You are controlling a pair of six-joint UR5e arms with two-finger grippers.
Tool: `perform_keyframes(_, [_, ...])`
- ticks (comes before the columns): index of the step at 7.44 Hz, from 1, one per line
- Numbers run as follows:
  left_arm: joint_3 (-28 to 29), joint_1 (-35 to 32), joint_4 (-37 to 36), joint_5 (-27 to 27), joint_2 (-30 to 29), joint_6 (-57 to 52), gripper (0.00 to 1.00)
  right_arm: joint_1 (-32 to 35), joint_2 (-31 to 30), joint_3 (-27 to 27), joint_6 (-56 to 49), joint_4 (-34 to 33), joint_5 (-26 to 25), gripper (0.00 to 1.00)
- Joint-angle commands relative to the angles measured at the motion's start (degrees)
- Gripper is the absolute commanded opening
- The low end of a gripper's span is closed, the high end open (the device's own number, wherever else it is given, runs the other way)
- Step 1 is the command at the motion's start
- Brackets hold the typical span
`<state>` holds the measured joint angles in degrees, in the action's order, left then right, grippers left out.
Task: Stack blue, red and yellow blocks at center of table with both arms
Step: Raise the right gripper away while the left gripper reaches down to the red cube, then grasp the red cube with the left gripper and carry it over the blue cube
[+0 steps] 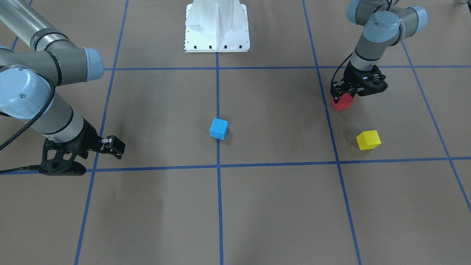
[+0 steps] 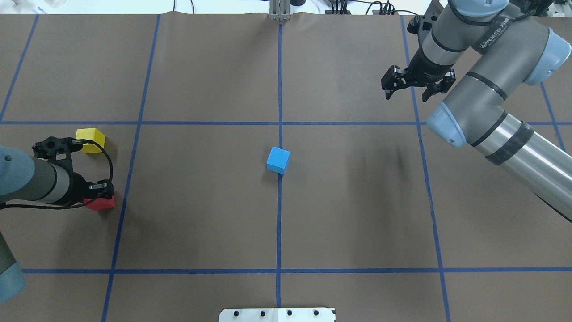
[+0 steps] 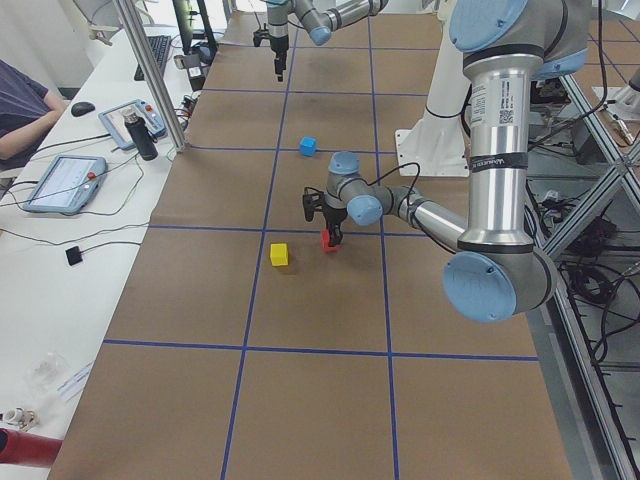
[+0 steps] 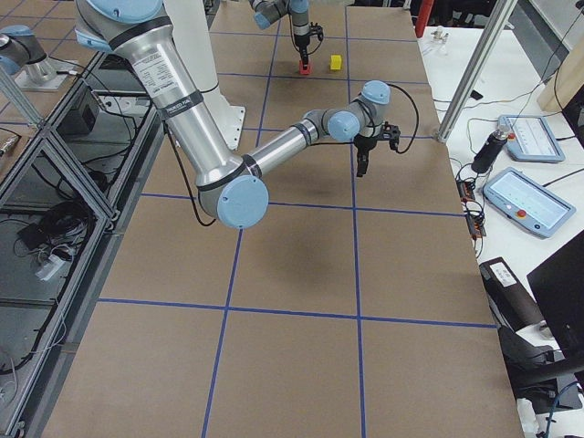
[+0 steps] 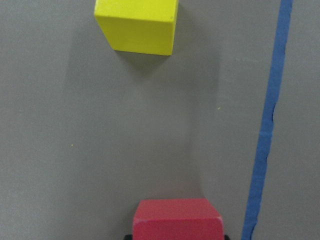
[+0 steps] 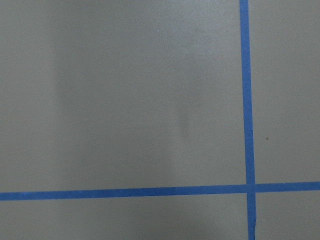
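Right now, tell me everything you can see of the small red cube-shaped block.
The small red cube-shaped block looks matte, solid and plain-faced. It seems to rest on the brown paper-covered table at the robot's left, beside a blue tape line, apart from the yellow cube. The left gripper straddles it from above, one finger either side, and they clamp it.
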<state>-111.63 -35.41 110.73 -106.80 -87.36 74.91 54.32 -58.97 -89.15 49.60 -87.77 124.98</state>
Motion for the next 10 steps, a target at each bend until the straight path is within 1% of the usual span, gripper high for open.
perform_keyframes(1, [-5.42,-0.27,-14.57,-0.51,-7.75,-3.60,0.00,0.00,-0.27,-0.41,-0.29,0.05,0.09,1.00])
perform_keyframes(2, [-5.18,-0.27,-24.49,-0.42,-17.48,-7.64,0.00,0.00,-0.27,-0.41,-0.29,0.23,0.09,1.00])
perform_keyframes(3, [-3.35,-0.10,-32.07,-0.42,-27.67,-9.50,0.00,0.09,-0.62,-0.50,-0.29,0.49,0.09,1.00])
perform_keyframes(4, [0.06,-0.01,-34.85,-0.42,-35.43,-9.70,0.00,0.09,-0.71,-0.68,-0.29,0.49,0.09,1.00])
perform_keyframes(5, [3.58,0.34,-34.70,-0.68,-39.69,-12.05,0.00,0.09,-0.97,-0.68,-0.29,0.49,0.00,1.00])
perform_keyframes(7, [14.02,0.34,-33.39,-0.60,-49.52,-18.11,0.00,0.09,-1.41,-0.68,-0.64,0.67,-0.18,1.00])
perform_keyframes(8, [18.42,0.34,-31.29,-0.60,-52.36,-21.96,0.00,0.00,-1.41,-0.59,-0.65,0.67,-0.18,1.00])
perform_keyframes(9, [21.86,0.34,-26.57,-0.60,-52.73,-24.53,0.00,0.00,-1.41,-0.68,-0.47,0.67,-0.26,1.00])
perform_keyframes(10, [24.33,0.69,-23.05,-0.60,-53.00,-24.64,0.00,0.00,-1.41,-0.68,-0.47,0.67,-0.26,1.00])
